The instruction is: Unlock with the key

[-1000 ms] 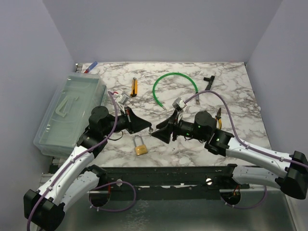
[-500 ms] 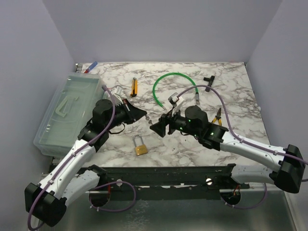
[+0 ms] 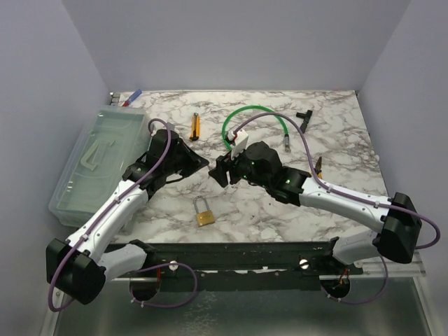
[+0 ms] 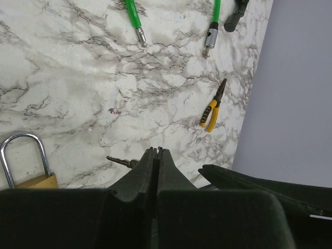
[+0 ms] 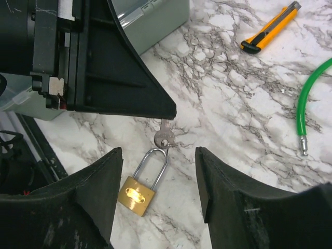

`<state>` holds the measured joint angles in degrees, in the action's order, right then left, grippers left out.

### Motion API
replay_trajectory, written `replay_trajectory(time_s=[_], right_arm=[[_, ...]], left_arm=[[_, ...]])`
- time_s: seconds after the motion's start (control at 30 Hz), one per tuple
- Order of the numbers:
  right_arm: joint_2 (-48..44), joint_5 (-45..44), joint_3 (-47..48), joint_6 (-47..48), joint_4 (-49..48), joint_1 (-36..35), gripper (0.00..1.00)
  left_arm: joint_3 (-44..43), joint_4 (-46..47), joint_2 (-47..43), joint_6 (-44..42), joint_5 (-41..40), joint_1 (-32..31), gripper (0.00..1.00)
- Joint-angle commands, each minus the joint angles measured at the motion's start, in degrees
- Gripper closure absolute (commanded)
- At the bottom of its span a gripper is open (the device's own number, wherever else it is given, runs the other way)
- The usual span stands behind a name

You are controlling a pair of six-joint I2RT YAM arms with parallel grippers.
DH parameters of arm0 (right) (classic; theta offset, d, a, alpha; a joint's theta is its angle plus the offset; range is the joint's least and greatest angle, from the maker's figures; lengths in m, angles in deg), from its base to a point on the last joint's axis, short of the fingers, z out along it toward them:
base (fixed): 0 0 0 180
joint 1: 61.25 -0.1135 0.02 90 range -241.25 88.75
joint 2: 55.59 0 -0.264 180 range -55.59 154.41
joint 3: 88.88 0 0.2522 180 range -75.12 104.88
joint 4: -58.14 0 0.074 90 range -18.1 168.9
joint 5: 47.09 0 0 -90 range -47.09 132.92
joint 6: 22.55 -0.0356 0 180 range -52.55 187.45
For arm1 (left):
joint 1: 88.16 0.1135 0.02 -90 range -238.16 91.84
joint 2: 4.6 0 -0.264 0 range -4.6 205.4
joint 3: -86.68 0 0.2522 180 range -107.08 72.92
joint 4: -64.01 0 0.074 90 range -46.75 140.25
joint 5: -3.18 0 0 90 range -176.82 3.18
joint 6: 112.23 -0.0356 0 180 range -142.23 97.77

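Right wrist view: the left hand (image 5: 168, 113) pinches the key (image 5: 164, 136) at centre frame, long axis vertical, bow toward the padlock (image 5: 136, 193) below; the spread right hand (image 5: 158, 150) faces it, key in its gap.

One brass padlock (image 3: 204, 213) is lying on the near part of the marble table (image 3: 343, 136), and one small silvery key (image 5: 165, 136) is showing just beyond its shackle. One green cable (image 4: 133, 14) is curving across the far middle, ending in two metal tips. One yellow utility knife (image 3: 195, 127) is lying to its left. One black T-shaped tool (image 3: 303, 117) and one pair of yellow-handled pliers (image 4: 211, 110) are lying to its right. One clear plastic box (image 3: 98, 164) is sitting at the left edge.
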<state>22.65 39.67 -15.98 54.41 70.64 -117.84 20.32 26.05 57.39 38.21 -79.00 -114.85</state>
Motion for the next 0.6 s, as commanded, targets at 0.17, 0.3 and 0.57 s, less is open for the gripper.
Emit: replay_trajectory(time_s=[0.17,0.3,0.57], right_arm=[[6.4,-5.1,5.2,5.2,1.2,-1.6,0.47],[8.4,-6.2,6.6,5.6,1.2,-1.9,0.53],[9.4,-7.6,7.2,5.7,1.2,-2.5,0.64]], left_arm=[[-4.3,-4.3,2.7,5.1,0.4,0.0,1.00],[-4.5,-4.4,2.8,5.3,0.5,0.0,1.00],[-4.1,-4.5,2.8,5.6,0.7,0.0,1.00]])
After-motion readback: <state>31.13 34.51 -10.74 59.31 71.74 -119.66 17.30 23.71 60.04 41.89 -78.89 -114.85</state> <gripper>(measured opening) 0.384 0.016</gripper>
